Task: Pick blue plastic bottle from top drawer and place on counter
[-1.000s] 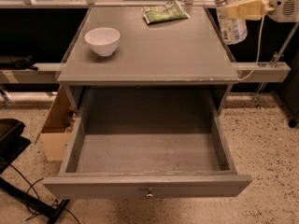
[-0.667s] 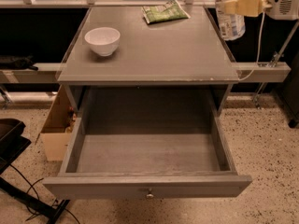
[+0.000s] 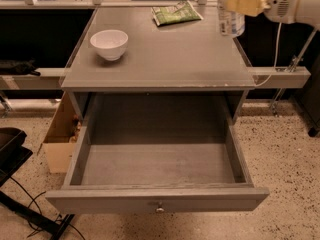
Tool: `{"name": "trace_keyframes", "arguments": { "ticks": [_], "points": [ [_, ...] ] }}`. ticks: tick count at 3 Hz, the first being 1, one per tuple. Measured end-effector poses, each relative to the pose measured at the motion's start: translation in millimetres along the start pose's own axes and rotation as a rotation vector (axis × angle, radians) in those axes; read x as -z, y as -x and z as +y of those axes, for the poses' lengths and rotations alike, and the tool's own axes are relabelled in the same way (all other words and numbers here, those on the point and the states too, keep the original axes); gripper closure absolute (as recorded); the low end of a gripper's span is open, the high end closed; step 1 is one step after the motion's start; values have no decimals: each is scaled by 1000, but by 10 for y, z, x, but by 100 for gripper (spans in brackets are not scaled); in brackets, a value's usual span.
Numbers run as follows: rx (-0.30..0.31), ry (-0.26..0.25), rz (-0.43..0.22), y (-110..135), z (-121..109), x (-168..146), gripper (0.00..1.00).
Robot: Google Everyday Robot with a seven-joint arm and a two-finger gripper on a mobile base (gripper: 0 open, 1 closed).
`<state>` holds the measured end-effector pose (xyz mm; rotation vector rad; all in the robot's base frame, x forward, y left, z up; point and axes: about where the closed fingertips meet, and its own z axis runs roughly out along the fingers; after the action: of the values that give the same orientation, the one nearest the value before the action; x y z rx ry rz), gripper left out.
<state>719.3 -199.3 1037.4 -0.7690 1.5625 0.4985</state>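
Note:
My gripper [image 3: 239,5] reaches in from the upper right and is shut on the blue plastic bottle [image 3: 230,20]. It holds the bottle upright above the counter's right edge. The bottle's top runs out of the frame. The counter [image 3: 170,54] is a flat grey cabinet top. The top drawer [image 3: 158,200] below it is pulled fully open and holds nothing, with a small metal knob at the centre of its front panel.
A white bowl [image 3: 109,43] stands on the counter's left side. A green snack packet [image 3: 175,13] lies at the counter's back. A cardboard box [image 3: 60,140] sits on the floor left of the cabinet. A rail [image 3: 280,75] and a cable run at the right.
The gripper with the bottle has moved slightly left, toward the counter's back right. The drawer and the other objects have not moved.

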Motion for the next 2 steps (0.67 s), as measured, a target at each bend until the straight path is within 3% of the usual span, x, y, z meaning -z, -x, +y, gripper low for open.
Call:
{"name": "trace_keyframes", "arguments": {
  "ticks": [1,2],
  "points": [
    [-45,-23,-116,49,-122,-416,100],
    [-75,-50,-161,-68,-262,-880,100]
  ]
}}
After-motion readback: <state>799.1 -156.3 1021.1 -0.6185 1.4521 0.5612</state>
